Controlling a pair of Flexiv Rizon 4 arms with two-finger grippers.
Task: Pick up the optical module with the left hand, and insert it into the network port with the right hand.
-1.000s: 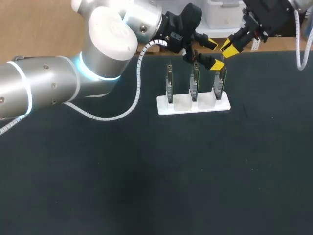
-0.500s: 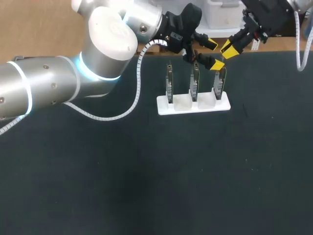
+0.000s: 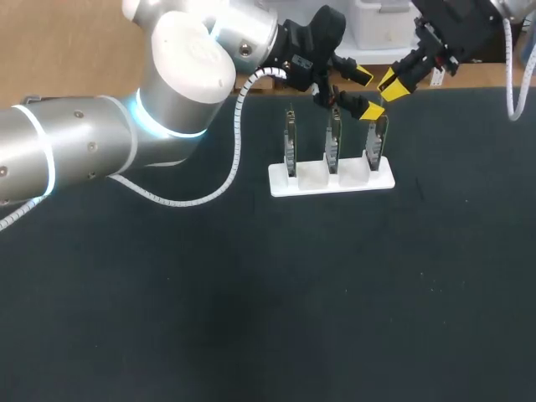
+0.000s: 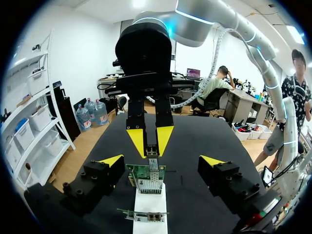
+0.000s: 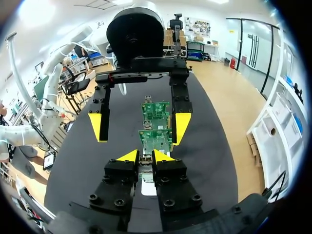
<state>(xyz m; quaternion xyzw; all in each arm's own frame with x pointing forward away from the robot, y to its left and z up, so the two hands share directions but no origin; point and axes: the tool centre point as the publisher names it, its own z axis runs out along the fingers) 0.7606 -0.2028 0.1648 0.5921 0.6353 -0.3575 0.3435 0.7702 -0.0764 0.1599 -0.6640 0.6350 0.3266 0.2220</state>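
My left arm (image 3: 100, 142) enters from the left and bends across to the surface's (image 3: 251, 318) far edge. There the left pincer (image 3: 367, 94) is spread wide over the rightmost network card (image 3: 377, 141), one of three standing upright in a white holder (image 3: 331, 180). The right pincer (image 3: 392, 84) angles in from the far right, its tips narrowed onto the small optical module (image 4: 152, 152), which is just above that card's top edge. Print on the cards is too small to read

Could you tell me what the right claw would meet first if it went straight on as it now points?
Most likely the nearest network card, at the right end of the white stand. The right claw, shut on the optical module, points at its upper edge; the gap is hard to judge.
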